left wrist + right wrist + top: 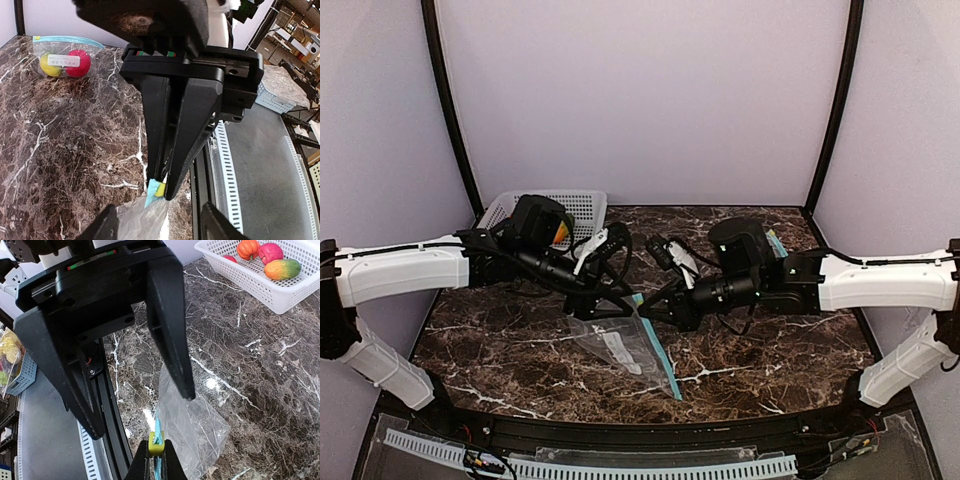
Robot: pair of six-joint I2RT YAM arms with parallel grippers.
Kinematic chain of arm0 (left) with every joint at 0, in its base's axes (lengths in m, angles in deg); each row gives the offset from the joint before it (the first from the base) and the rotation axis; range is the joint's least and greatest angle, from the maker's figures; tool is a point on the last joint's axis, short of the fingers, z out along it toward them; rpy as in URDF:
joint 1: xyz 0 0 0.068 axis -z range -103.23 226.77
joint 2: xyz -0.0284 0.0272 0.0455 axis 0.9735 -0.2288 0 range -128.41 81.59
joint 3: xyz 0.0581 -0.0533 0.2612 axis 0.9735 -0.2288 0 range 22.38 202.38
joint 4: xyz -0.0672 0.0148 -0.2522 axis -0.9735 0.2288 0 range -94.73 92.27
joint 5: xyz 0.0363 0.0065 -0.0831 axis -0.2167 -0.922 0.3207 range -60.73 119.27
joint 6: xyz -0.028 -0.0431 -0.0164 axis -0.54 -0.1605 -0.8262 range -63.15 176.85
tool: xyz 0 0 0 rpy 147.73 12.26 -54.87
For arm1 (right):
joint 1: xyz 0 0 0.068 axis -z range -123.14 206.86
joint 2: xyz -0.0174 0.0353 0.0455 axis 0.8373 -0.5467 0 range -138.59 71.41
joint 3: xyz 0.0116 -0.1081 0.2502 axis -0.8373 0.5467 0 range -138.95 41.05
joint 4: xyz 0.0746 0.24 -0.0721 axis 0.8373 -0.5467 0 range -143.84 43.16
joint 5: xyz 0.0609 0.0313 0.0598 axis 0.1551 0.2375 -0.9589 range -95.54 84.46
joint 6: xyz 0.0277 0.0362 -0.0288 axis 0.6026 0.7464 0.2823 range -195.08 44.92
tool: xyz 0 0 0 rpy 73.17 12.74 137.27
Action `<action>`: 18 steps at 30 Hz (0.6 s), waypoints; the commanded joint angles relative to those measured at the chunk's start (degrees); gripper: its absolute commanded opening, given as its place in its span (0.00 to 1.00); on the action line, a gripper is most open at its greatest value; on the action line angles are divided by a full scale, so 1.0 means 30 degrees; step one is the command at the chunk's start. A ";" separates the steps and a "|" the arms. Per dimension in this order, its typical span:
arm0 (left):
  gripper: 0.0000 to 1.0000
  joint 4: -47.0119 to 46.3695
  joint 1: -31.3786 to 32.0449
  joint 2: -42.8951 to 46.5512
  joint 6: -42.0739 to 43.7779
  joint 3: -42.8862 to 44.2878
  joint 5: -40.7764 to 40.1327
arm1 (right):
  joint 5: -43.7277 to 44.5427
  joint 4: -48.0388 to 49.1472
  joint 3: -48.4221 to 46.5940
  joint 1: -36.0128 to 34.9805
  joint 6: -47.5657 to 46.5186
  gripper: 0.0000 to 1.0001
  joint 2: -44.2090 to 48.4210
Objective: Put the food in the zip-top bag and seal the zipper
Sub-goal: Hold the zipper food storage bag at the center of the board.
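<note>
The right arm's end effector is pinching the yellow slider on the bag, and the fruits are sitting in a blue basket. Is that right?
Almost. The basket is white, not blue, as the right wrist view shows. The rest stands: the right end effector is pinching the yellow slider on the bag, and the fruits sit in the basket.

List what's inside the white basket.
White basket: orange fruit, pink-red fruit, green-orange fruit, and a red fruit half hidden by the rim. Overhead, the left arm covers most.
</note>
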 commanded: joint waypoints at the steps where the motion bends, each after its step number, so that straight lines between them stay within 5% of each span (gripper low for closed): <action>1: 0.48 -0.0199 -0.0061 0.0257 -0.0381 0.0248 0.0859 | -0.0487 0.0312 -0.0751 -0.0199 -0.0338 0.00 -0.0272; 11: 0.03 -0.0257 -0.0062 0.0116 -0.0478 0.0269 0.0400 | -0.0530 0.0311 -0.0747 -0.0232 -0.0366 0.00 -0.0257; 18: 0.01 -0.0651 -0.0060 0.0577 -0.0414 -0.0132 -0.0509 | -0.0320 0.0343 -0.0635 -0.0224 -0.0367 0.00 -0.0269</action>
